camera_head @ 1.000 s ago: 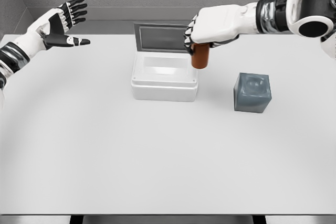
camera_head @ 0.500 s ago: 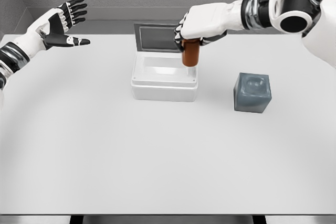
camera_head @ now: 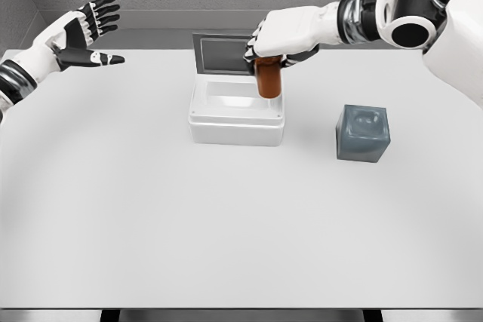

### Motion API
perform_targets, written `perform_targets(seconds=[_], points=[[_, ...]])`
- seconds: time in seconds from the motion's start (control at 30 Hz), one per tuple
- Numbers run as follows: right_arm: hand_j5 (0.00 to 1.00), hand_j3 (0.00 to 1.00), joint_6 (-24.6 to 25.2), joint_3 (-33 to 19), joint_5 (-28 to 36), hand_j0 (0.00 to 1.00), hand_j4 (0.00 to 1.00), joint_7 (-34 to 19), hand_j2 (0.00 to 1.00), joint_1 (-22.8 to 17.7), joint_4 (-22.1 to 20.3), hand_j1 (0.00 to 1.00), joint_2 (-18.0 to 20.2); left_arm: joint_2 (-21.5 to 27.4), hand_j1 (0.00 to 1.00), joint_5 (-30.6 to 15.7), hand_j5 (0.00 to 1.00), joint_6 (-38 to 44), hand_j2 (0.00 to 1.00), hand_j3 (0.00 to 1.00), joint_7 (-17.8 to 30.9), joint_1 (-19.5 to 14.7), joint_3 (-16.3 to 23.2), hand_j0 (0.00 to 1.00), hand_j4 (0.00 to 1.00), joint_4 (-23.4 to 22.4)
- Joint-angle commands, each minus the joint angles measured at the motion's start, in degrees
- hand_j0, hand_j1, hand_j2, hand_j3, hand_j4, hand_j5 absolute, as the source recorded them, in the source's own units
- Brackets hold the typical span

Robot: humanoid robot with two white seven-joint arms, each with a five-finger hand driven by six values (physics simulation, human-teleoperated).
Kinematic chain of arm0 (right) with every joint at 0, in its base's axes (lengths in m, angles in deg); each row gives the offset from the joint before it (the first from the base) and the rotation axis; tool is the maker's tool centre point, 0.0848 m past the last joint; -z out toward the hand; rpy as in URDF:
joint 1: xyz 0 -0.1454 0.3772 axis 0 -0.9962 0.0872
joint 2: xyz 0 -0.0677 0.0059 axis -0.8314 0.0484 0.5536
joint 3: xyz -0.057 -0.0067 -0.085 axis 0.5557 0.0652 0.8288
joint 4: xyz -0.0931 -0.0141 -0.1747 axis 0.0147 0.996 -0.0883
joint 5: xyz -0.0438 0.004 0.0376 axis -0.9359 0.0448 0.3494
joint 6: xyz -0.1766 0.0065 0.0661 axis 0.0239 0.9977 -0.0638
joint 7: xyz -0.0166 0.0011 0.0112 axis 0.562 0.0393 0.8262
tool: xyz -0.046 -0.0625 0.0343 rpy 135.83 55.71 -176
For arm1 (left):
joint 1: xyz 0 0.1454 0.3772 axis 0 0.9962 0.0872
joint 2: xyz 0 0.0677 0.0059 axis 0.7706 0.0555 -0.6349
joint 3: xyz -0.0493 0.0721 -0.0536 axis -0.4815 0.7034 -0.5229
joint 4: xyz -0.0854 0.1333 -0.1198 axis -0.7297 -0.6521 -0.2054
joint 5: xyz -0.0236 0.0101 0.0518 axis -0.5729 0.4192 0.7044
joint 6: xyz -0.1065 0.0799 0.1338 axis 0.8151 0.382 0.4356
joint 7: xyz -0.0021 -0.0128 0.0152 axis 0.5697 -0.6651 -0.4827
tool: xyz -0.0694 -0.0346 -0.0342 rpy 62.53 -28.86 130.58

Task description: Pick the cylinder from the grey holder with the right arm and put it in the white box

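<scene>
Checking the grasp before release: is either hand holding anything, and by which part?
The right hand holds the brown cylinder by its top end, fingers wrapped around it. The left hand holds nothing.

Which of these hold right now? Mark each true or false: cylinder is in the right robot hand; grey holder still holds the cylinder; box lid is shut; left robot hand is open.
1. The right robot hand grips the cylinder. True.
2. The grey holder holds the cylinder. False: its socket is empty.
3. The white box has its lid shut. False: the lid stands open at the back.
4. The left robot hand is open, holding nothing. True.
</scene>
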Motion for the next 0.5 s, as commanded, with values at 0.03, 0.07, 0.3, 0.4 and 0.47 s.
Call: perform_targets(seconds=[0.03, 0.07, 0.3, 0.4, 0.47], points=[[0.82, 0.82, 0.1, -0.2, 0.2, 0.82, 0.82, 0.0, 0.82, 0.0, 0.2, 0.82, -0.2, 0.0, 1.00, -0.3, 1.00, 0.0, 1.00, 1.00, 0.0, 0.0, 0.0, 1.00, 1.00, 0.0], [0.82, 0.82, 0.1, -0.2, 0.2, 0.82, 0.82, 0.0, 0.82, 0.0, 0.2, 0.82, -0.2, 0.1, 1.00, -0.3, 1.00, 0.0, 1.00, 1.00, 0.0, 0.0, 0.0, 1.00, 1.00, 0.0], [0.82, 0.82, 0.1, -0.3, 0.2, 0.82, 0.82, 0.0, 0.82, 0.0, -0.6, 0.82, -0.1, 0.0, 1.00, -0.3, 1.00, 0.0, 1.00, 1.00, 0.0, -0.2, 0.0, 1.00, 1.00, 0.0], [0.82, 0.82, 0.1, -0.4, 0.3, 0.82, 0.82, 0.0, 0.82, -0.1, -3.8, 0.82, 1.1, -0.5, 1.00, -0.2, 1.00, 0.0, 1.00, 1.00, 0.0, -0.4, 0.4, 1.00, 1.00, 0.1], [0.82, 0.82, 0.1, -0.4, 0.4, 0.82, 0.82, 0.0, 0.82, -0.3, -6.4, 0.82, 3.2, -1.2, 1.00, -0.2, 1.00, 0.0, 1.00, 1.00, 0.0, -0.4, 0.8, 1.00, 1.00, 0.4]])
